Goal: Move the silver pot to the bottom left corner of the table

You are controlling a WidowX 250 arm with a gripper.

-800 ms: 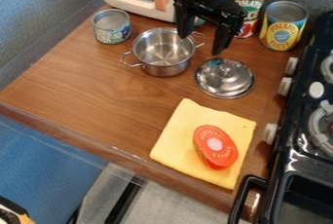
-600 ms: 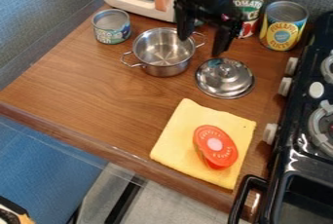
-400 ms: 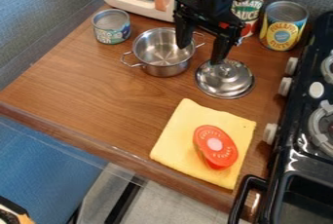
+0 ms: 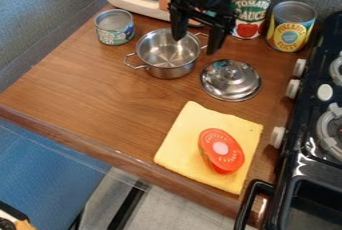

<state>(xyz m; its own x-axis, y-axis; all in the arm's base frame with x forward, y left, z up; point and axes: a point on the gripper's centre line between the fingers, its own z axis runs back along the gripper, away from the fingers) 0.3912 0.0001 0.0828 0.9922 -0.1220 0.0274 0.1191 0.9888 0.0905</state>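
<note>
Brown wood makes up the surface [image 4: 100,94] under me, with a grey-blue wall [image 4: 40,9] along its back and left edges and a black stove [image 4: 295,166] at the right of the view. My claw [image 4: 195,46] hangs down from the top edge, its two fingers apart with a gap between them. One fingertip is over the opening of the silver pot [image 4: 163,66], and the other is by the right side of its rim, near a handle. That pot stands upright toward the back of the surface, lidless, so I see down to its bottom. Its silver lid [image 4: 230,86] lies near it, knob up, closer to the stove. A small can [image 4: 115,29] stands to the pot's left; a red can [image 4: 250,16] and a yellow can [image 4: 291,29] stand side by side behind the lid. At the back is a white appliance [image 4: 137,8]. Toward the front, a red toy [image 4: 220,154] rests on a yellow cloth [image 4: 177,146].
</note>
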